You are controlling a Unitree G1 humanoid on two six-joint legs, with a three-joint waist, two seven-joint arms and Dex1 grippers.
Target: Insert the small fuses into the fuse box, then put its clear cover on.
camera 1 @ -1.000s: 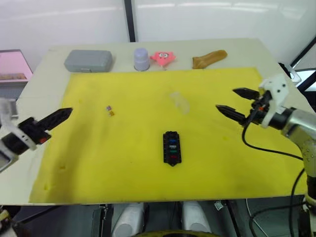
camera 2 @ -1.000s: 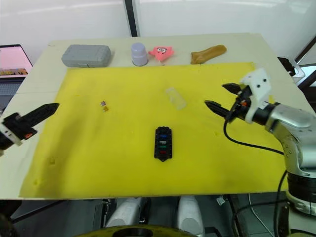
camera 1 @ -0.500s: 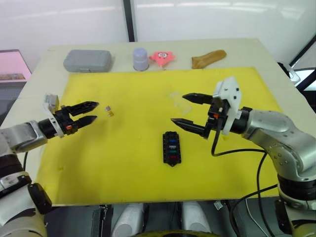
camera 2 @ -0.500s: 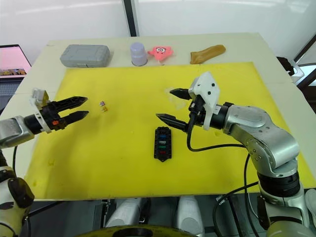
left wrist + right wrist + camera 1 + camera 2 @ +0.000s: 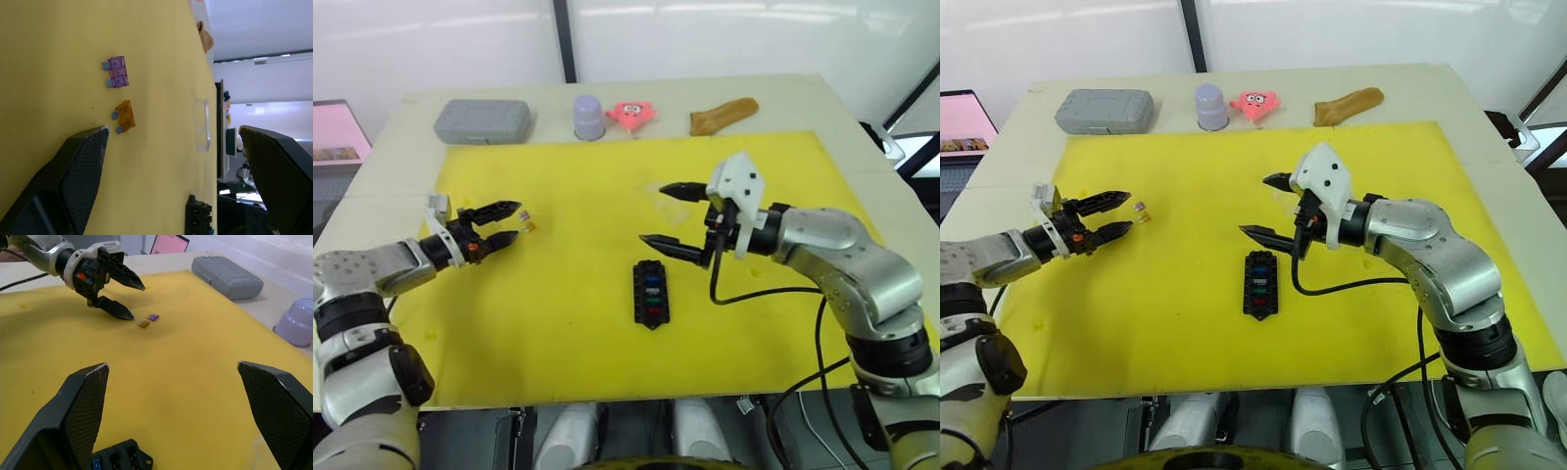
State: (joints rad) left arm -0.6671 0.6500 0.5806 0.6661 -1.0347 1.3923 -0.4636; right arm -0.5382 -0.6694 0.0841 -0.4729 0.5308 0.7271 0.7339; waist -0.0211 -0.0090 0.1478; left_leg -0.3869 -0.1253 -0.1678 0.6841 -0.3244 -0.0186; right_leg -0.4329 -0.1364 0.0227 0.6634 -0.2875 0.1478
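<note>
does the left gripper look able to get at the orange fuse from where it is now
Probably yes. The left gripper is open just short of the orange fuse, with bare yellow mat between them; only the purple fuse lies close beside it.

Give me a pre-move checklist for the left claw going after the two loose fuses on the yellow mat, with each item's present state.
1. Left claw open: ok, its fingers stand apart.
2. Left claw lined up on the fuses: ok, the orange fuse and purple fuse lie just beyond its fingertips.
3. Fuses apart enough to take one alone: cannot tell, they lie close together without touching.
4. Fuse box has free slots: ok, some hold fuses, others look empty.
5. Right claw clear of the left claw's path: ok, it is open above the mat near the fuse box.
6. Clear cover out of the way: ok, it lies apart on the mat.
</note>
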